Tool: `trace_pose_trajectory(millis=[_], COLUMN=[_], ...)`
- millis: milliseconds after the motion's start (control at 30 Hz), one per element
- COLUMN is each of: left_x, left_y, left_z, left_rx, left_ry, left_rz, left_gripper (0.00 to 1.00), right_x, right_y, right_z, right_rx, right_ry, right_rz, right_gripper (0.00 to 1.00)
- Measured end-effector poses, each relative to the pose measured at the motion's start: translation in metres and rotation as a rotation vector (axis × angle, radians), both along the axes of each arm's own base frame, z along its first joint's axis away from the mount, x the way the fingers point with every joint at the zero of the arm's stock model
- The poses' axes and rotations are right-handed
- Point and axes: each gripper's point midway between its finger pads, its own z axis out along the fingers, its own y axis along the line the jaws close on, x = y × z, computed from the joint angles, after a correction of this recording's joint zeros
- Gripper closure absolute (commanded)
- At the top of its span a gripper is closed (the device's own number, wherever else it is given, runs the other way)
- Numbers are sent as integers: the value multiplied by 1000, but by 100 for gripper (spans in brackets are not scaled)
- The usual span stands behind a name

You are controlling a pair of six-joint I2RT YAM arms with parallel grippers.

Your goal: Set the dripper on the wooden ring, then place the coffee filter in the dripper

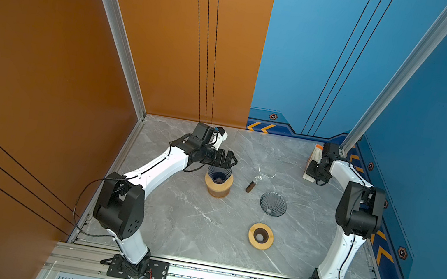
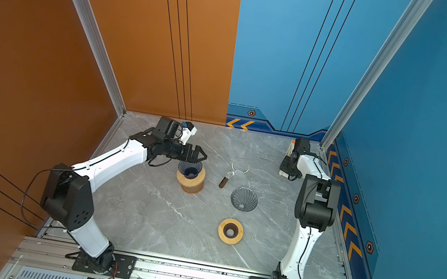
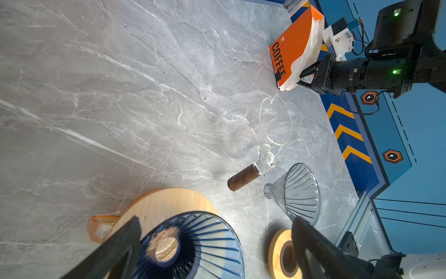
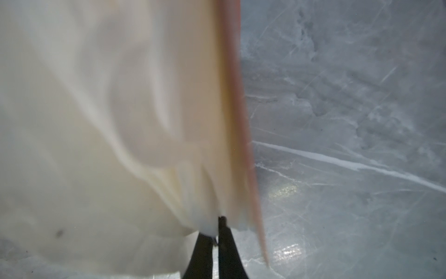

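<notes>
A dark blue ribbed dripper (image 1: pixel 219 173) (image 2: pixel 189 168) (image 3: pixel 193 241) sits on a round wooden holder (image 1: pixel 218 190) at the left. My left gripper (image 1: pixel 232 160) (image 2: pixel 202 155) (image 3: pixel 216 219) hangs open just above it, one finger on each side of the rim. White coffee filters (image 3: pixel 307 53) (image 4: pixel 108 120) stand in an orange pack (image 1: pixel 313 158) (image 3: pixel 292 48) at the back right corner. My right gripper (image 1: pixel 310 170) (image 3: pixel 301 77) (image 4: pixel 217 222) is shut on the lower edge of a white filter. In the right wrist view the paper fills most of the picture.
A grey glass dripper (image 1: pixel 273 204) (image 2: pixel 244 199) (image 3: pixel 301 190) stands mid-table. A wooden ring (image 1: pixel 252 234) (image 2: pixel 221 229) (image 3: pixel 275 251) lies in front of it. A clear glass server (image 1: pixel 267 170) (image 3: pixel 253 130) with a brown handle (image 1: pixel 250 186) lies behind it. Walls close in at the back and both sides.
</notes>
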Motion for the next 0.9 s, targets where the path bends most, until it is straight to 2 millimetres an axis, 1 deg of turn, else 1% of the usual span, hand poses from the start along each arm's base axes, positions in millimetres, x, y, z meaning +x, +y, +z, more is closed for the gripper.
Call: trace_pose_trajectory(millis=[333,667,900], left_x=[0,0,0], left_y=[0,0,0], left_z=[0,0,0], left_rx=[0,0,0], left_ry=[0,0,0], left_rz=[0,0,0], left_gripper=[2,2,2], right_x=[0,-3,-9], right_y=[3,3,4], right_z=[2,19,14], right_rx=[-1,-9,-7], right_ry=[-2,-21,1], right_rz=[6,5,5], right_gripper=[100,100,97])
